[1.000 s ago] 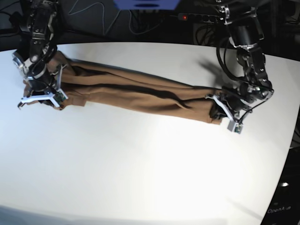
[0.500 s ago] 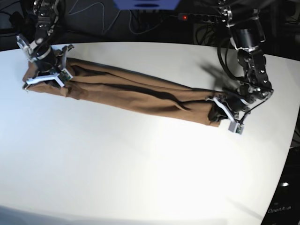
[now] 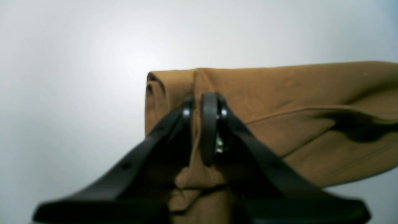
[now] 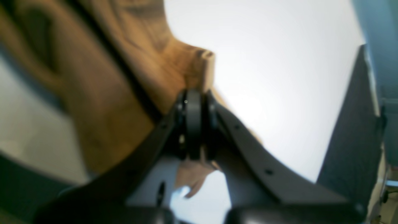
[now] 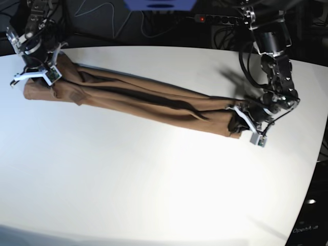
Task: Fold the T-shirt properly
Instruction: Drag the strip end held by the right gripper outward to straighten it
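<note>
Base view: I see the T-shirt (image 5: 138, 100) drawn out into a long, bunched band across the white desk (image 5: 154, 184), running from far left toward the right edge. The left claw (image 5: 245, 122) is clenched on the band's right end, low at the desk. The right claw (image 5: 36, 72) is clamped on the opposite end. In the left wrist view, cloth is pinched between the black fingers (image 3: 209, 124); the shirt runs off frame right. The right wrist view is heavily blurred; fabric sits squeezed at the fingertips, detail hard to read. Sleeves and collar I cannot make out anywhere.
</note>
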`<state>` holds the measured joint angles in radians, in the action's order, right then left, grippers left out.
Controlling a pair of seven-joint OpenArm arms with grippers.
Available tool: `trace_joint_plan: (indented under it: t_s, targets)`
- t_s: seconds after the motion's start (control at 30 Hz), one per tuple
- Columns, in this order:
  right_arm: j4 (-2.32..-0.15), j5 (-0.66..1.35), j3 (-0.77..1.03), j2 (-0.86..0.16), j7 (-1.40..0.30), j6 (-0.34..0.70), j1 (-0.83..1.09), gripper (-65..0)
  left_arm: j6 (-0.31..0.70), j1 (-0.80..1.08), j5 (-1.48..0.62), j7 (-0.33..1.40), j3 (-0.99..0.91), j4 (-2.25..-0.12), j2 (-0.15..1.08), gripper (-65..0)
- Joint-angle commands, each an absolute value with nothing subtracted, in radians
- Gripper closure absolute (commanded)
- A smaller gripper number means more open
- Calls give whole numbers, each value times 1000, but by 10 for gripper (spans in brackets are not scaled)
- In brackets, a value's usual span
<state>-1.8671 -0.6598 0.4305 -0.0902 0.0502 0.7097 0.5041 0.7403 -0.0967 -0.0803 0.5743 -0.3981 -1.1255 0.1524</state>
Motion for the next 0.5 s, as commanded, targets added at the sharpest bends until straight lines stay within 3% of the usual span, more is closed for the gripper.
trace_joint_plan:
  t_s: [0.0, 0.47]
  targets:
    - [-1882, -650, 438, -94, 79, 698, 516, -7, 698, -71, 38, 722, -400, -1104, 168, -37]
    - [-1882, -653, 438, -61, 101, 698, 562, -35, 698, -65, 38, 722, -400, -1104, 168, -37]
